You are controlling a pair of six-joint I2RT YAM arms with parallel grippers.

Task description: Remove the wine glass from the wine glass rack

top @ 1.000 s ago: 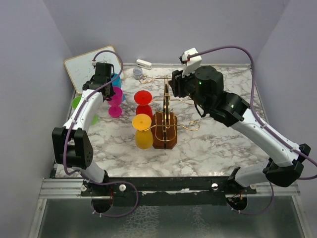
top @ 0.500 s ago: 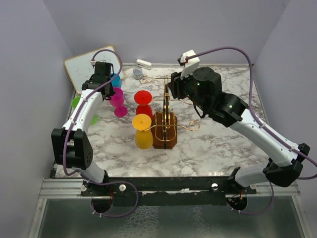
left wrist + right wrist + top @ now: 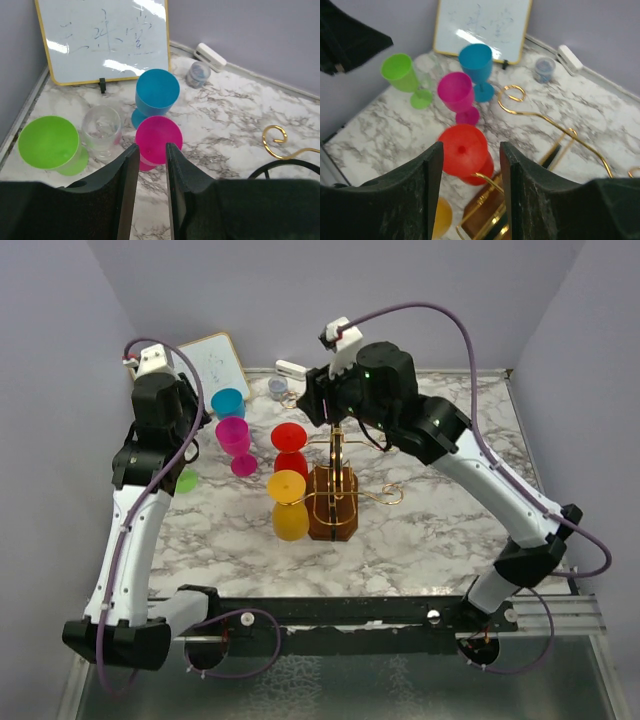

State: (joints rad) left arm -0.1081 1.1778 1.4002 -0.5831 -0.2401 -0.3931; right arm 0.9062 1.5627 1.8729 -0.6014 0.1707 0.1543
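Note:
The wine glass rack (image 3: 335, 455), gold wire on a brown wooden base (image 3: 332, 512), stands mid-table. A red wine glass (image 3: 290, 438) and a yellow one (image 3: 287, 487) hang upside down on its left arms. My right gripper (image 3: 318, 403) is open and empty, hovering above the red glass (image 3: 462, 150), which shows between its tips (image 3: 470, 147). My left gripper (image 3: 180, 430) is raised at the left, its jaws a narrow gap apart and empty (image 3: 151, 147). A magenta glass (image 3: 159, 135) stands upright on the table just beyond its tips.
A blue glass (image 3: 157, 90), a clear glass (image 3: 101, 125) and a green glass (image 3: 47, 141) stand at the back left. A whiteboard (image 3: 105, 35) leans on the wall. An eraser (image 3: 210, 56) and a small jar (image 3: 198, 72) sit by the back edge.
My left arm has lifted and drawn back to the left, away from the magenta glass, which stays standing. My right gripper has moved left over the rack, above the red glass.

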